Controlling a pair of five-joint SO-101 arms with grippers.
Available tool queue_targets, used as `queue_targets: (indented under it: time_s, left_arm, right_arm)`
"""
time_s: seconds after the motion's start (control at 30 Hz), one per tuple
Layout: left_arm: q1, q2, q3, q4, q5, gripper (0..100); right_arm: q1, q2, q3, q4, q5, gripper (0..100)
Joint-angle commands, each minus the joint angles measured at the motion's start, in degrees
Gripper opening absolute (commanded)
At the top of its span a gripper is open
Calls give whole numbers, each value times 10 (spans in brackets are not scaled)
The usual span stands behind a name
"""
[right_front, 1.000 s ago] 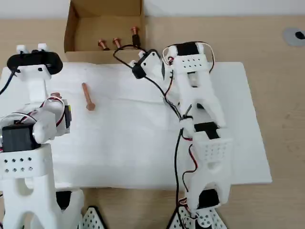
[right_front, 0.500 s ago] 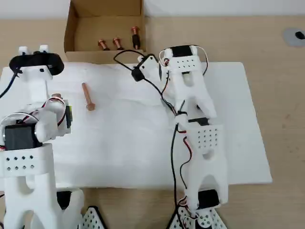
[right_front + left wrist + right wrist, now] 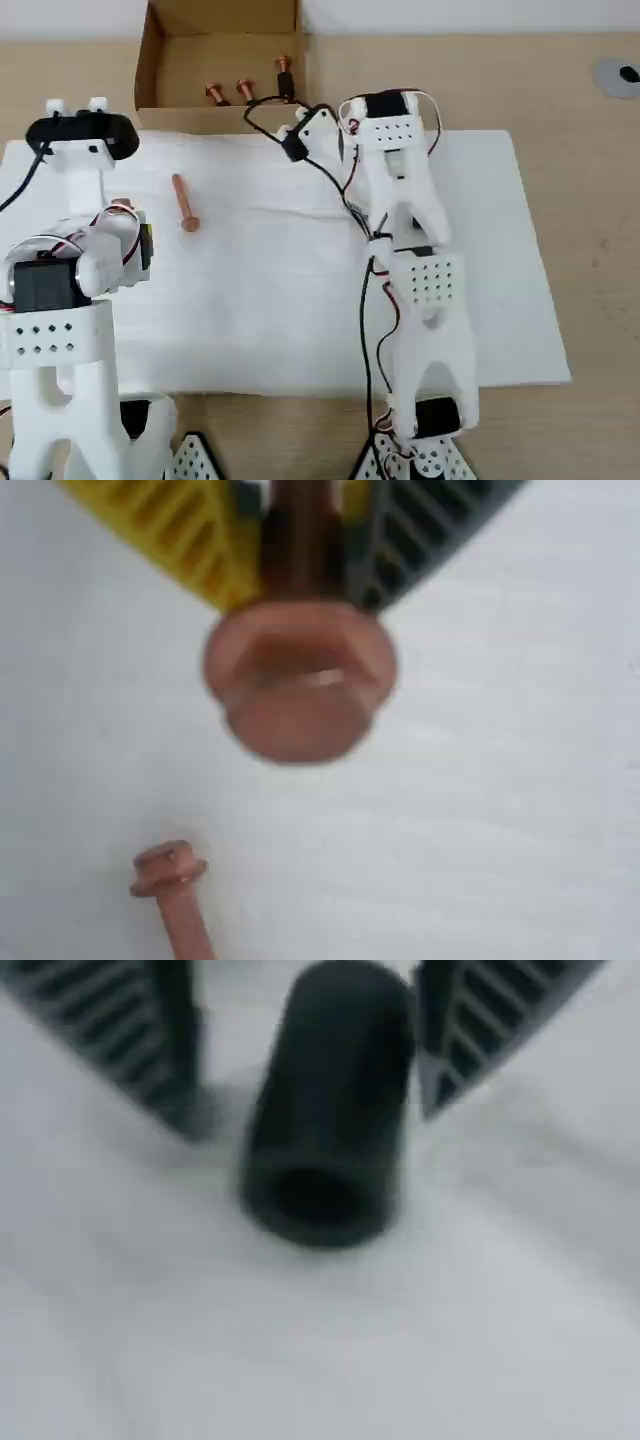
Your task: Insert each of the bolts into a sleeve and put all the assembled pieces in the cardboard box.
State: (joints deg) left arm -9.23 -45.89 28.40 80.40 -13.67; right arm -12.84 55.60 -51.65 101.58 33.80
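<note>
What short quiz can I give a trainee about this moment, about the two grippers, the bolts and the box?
1. True or false: the left gripper is shut on a copper bolt.
2. What lies between the fingers of the right gripper? A) a black sleeve B) a nut C) a screwdriver
3. How many copper-headed pieces lie in the cardboard box?
Key: 1 true; 2 A; 3 three.

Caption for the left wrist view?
Left gripper holds a bolt over the white mat, where a second bolt lies.
</note>
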Motion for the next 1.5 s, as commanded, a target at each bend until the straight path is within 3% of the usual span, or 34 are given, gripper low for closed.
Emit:
queue_targets:
  time_s: [0.0, 0.33, 0.63, 0.87, 1.23, 1.33, 1.47]
  left_arm:
    - [-8, -15, -7, -13, -4, 12]
    - [-5, -30, -9, -13, -1, 12]
    - [-8, -202, -2, -47, 30, 12]
    - [-6, -327, 75, -105, 59, 12]
    - [-6, -444, 113, -106, 60, 12]
    - [-6, -458, 108, -108, 61, 12]
    - [-6, -475, 108, -157, 121, 12]
  right_arm:
    - [-12, 15, 0, 8, 4, 57]
    - [-14, -60, 8, 9, -25, 9]
    - [-15, -300, 102, 9, -26, 9]
    - [-14, -495, 134, 9, -26, 9]
    - [-17, -745, 247, 4, -29, 9]
    - [-38, -829, 251, -1, -74, 10]
    - [-35, -941, 269, -65, -216, 10]
